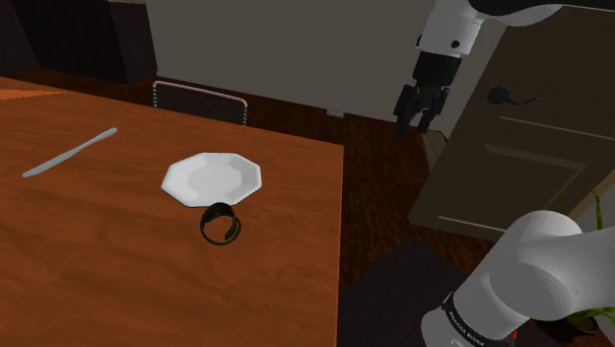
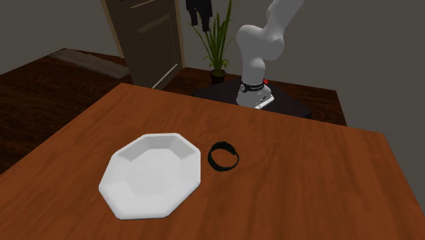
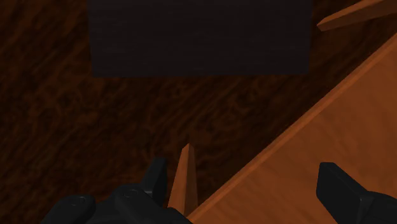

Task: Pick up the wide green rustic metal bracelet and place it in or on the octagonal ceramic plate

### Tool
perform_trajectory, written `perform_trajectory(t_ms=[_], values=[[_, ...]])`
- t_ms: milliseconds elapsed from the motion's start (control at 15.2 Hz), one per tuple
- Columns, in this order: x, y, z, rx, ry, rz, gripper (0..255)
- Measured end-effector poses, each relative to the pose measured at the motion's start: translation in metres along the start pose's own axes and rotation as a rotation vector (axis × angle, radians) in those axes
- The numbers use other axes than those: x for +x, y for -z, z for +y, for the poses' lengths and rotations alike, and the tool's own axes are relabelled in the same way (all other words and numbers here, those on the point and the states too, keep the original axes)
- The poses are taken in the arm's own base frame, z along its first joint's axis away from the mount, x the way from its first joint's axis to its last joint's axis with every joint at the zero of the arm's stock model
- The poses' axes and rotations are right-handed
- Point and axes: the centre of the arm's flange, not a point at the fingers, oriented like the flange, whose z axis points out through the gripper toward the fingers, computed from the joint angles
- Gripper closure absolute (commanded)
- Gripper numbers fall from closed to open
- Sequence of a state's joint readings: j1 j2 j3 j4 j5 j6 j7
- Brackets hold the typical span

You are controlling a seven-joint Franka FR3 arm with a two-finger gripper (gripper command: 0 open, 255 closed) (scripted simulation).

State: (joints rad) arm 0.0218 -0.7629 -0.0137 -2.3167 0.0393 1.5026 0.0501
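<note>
One gripper point(image 1: 418, 116), mine: fingers point(image 3: 340, 191) spread wide, nothing between them, hanging high above the table's point(image 1: 99, 256) edge nearest my stand point(image 2: 300, 108). One white eight-sided plate point(image 2: 151, 176): on the table, toward its middle. One dark bracelet point(image 2: 223, 157): on the table just beside the plate, a narrow gap between. One grey knife point(image 1: 69, 153): near the edge at the shoulder view's left.
</note>
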Motion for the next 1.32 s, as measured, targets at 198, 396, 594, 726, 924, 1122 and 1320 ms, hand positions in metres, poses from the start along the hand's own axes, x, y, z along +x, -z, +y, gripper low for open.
perform_trajectory(t_ms=[198, 396, 594, 726, 924, 1122, 1320], values=[[0.005, -0.004, -0.017, -0.008, -0.003, -0.003, 0], [0.018, -0.016, -0.053, -0.026, -0.012, -0.011, 0], [0.03, -0.023, -0.091, -0.045, -0.022, -0.018, 0], [0.039, -0.034, -0.116, -0.057, -0.029, -0.024, 0], [0.051, -0.049, -0.154, -0.077, -0.038, -0.031, 0], [0.067, -0.062, -0.19, -0.096, -0.048, -0.039, 0], [0.081, -0.075, -0.233, -0.115, -0.057, -0.047, 0]])
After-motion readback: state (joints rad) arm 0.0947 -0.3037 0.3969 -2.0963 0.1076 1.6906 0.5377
